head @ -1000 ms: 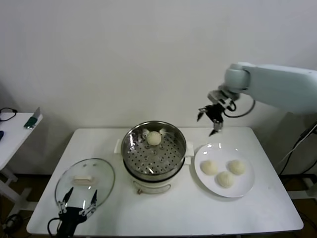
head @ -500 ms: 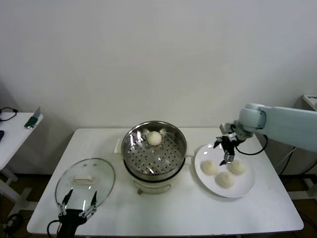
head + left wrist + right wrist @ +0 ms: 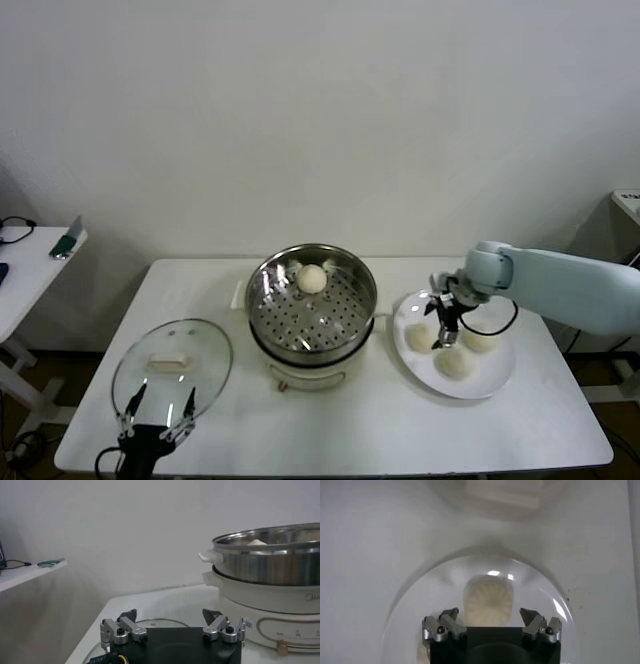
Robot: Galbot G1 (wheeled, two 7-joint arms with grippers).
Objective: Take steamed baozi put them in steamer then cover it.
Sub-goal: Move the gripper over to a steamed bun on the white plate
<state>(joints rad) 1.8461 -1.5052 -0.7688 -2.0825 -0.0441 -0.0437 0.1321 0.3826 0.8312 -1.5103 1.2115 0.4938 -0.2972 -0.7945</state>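
Where it hung high a second ago, the right gripper (image 3: 441, 327) now sits spread over the plate (image 3: 497, 375)'s three baozi (image 3: 456, 363); one baozi lies in the steamer (image 3: 312, 300).

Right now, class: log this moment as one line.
right gripper: open over plate bun | left gripper: open, by cover | steamer: one bun
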